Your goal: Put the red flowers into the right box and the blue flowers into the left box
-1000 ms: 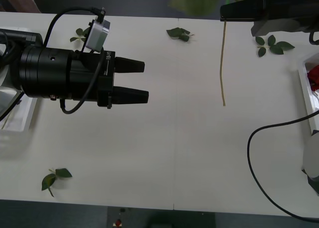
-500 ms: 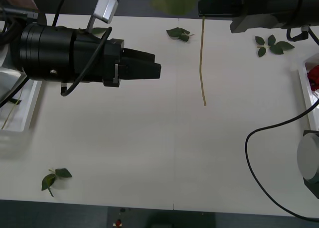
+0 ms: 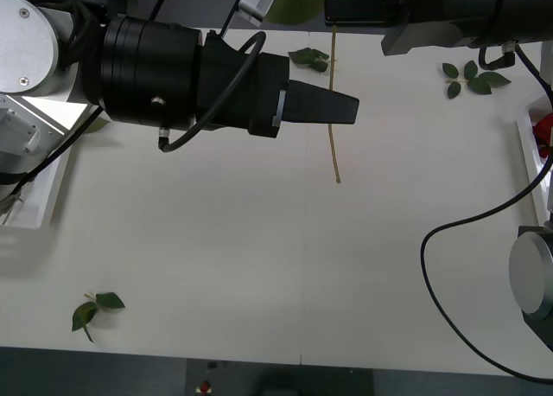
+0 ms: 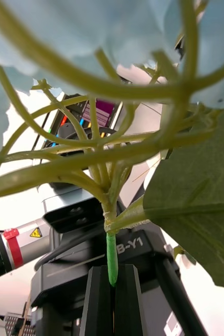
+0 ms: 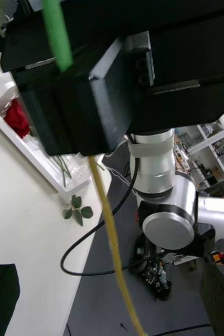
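Right tool (image 4: 112, 294) clamps the blue flower's stem (image 4: 111, 260); "B-Y1" reads behind; left tool (image 3: 333, 109) spread wide.

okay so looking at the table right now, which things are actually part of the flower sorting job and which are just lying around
Part of the job:
blue flower, stem clamped in the right hand, held over the table
left hand, open, close beside the hanging stem
red flower in the right box
left box

Just lying about:
loose leaf sprigs
black cable
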You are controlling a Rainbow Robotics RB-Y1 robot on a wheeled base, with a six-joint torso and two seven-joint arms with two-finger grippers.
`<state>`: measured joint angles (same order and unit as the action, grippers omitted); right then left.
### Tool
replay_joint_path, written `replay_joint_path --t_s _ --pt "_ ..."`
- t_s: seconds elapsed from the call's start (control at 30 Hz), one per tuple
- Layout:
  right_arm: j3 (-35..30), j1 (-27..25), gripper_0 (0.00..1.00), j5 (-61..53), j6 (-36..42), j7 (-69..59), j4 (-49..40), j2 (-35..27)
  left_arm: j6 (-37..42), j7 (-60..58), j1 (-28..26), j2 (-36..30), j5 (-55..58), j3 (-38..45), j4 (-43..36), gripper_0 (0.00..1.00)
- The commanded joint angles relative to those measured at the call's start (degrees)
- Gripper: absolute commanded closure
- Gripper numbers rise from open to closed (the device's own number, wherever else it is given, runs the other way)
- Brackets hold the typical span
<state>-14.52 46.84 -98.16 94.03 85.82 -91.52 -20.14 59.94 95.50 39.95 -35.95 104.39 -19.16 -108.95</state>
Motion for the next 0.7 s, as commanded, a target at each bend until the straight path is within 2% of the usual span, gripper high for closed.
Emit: replay_joint_path --t_s 0.03,0.1,0.13,0.17,0.2,0.23,0.27,0.7 --pt "-0.69 2.29 1.0 -0.54 -0.08 -0.83 -1.03 0.19 -1.31 -2.69 2.24 0.8 -0.5 -0.88 -1.44 0.0" --pt "-0.69 2.29 1.0 -0.54 -0.08 -0.83 -1.03 0.19 -2.81 -2.69 2.5 0.8 -0.5 -2.11 -1.44 0.0" --pt "-0.69 2.29 1.0 -0.54 -0.08 -0.83 -1.03 0.19 -3.6 -2.69 2.59 0.8 -0.5 -2.82 -1.44 0.14" --pt "-0.69 2.29 1.0 -0.54 -0.08 -0.83 -1.03 0.19 -4.21 -2.69 2.77 0.8 -0.5 -3.43 -1.35 0.34" --pt "-0.69 2.29 1.0 -0.54 -0.08 -0.83 -1.03 0.19 -4.57 -2.69 2.77 0.71 -0.59 -3.61 -1.44 0.49" --pt "-0.69 2.29 1.0 -0.54 -0.08 -0.83 -1.03 0.19 -4.83 -2.69 2.77 0.71 -0.59 -3.78 -1.35 0.86" --pt "-0.69 2.29 1.0 -0.54 -0.08 -0.83 -1.03 0.19 -4.83 -2.77 2.77 0.8 -0.59 -3.87 -1.27 1.0" --pt "-0.69 2.29 1.0 -0.54 -0.08 -0.83 -1.03 0.19 -4.83 -2.6 3.03 -0.17 -0.59 -3.78 -1.27 1.0"
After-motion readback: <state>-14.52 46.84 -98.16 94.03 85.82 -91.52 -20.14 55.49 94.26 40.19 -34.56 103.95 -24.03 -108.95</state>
